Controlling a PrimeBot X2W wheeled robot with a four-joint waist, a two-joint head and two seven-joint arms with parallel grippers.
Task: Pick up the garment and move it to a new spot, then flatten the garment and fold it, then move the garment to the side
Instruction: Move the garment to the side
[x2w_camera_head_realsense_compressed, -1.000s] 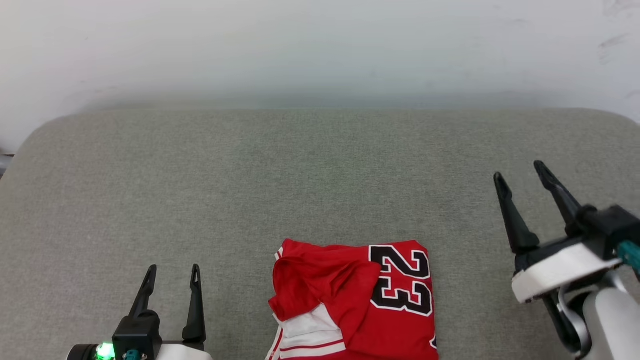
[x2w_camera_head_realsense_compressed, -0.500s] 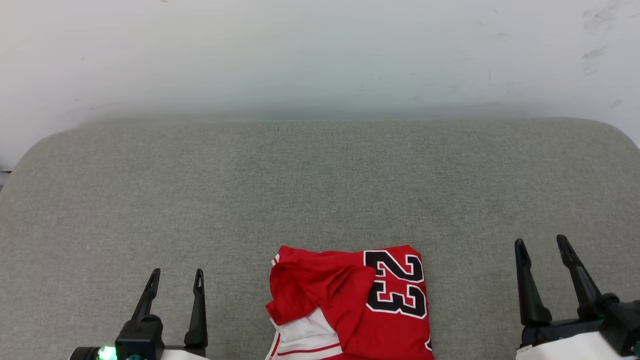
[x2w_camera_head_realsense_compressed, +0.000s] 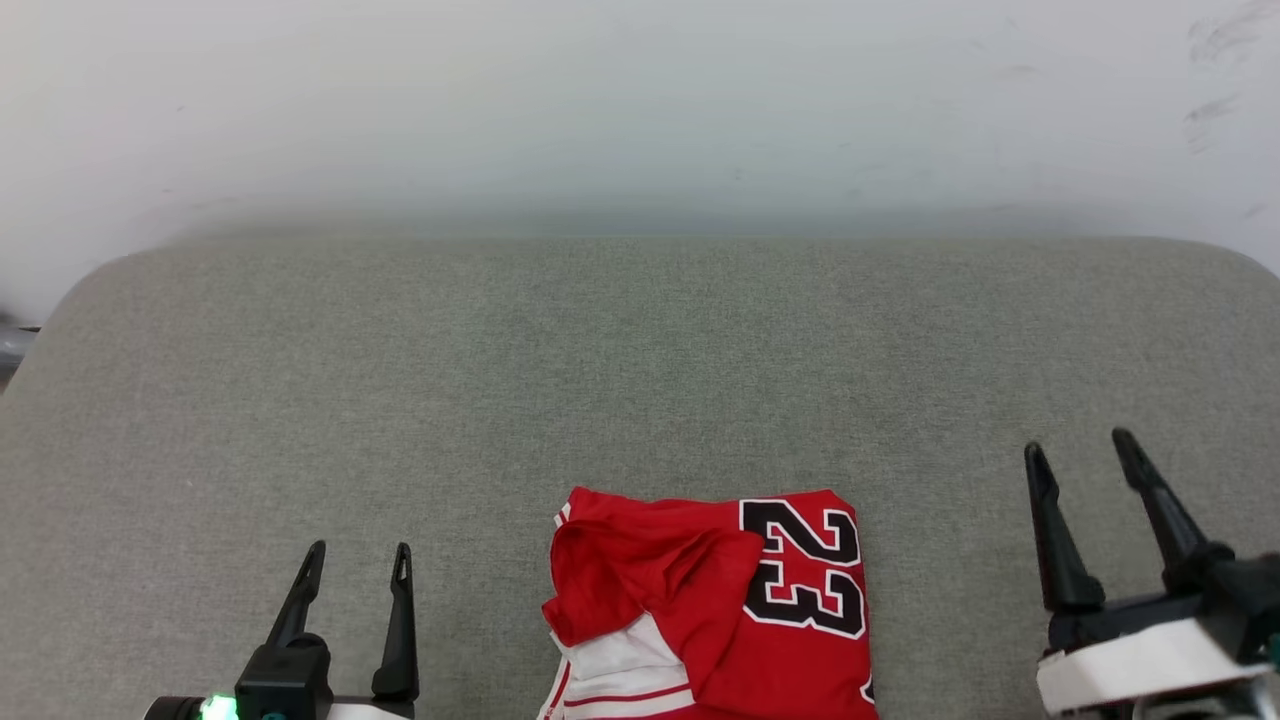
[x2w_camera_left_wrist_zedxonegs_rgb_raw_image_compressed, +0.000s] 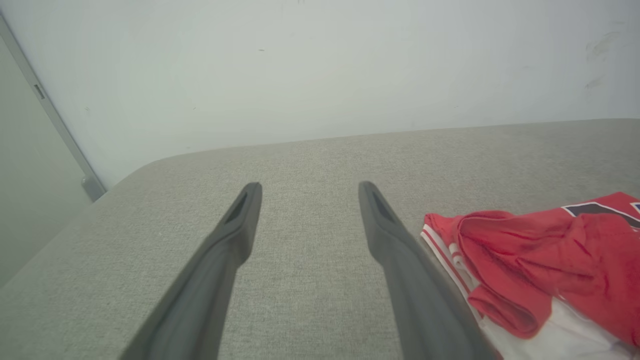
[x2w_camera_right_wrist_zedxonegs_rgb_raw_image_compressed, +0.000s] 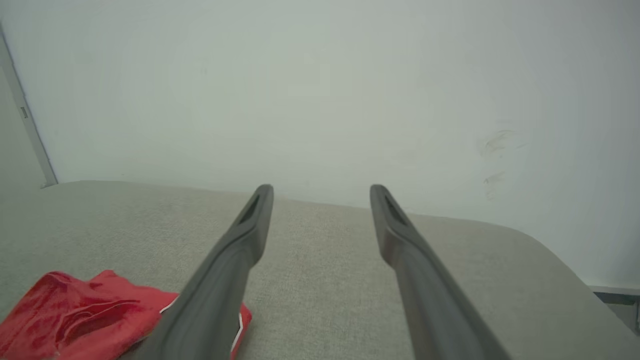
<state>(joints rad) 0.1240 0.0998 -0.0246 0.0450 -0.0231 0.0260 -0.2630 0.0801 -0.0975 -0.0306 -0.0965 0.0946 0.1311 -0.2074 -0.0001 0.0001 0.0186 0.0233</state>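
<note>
Head view, garment folded, numerals sideways (cropped)

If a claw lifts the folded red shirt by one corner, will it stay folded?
Probably not: the shirt is thin, wrinkled cloth with a loose flap on top, so the fold would likely open. It looks light. Pushed, it may bunch rather than slide, since the cushion looks rough.

1. My head camera is looking down from above onto the grey woven fabric cushion.
2. My wrist cameras are skimming low along my left gripper and right gripper, facing the pale wall.
3. All three are sharing the folded red-and-white jersey garment.
</note>
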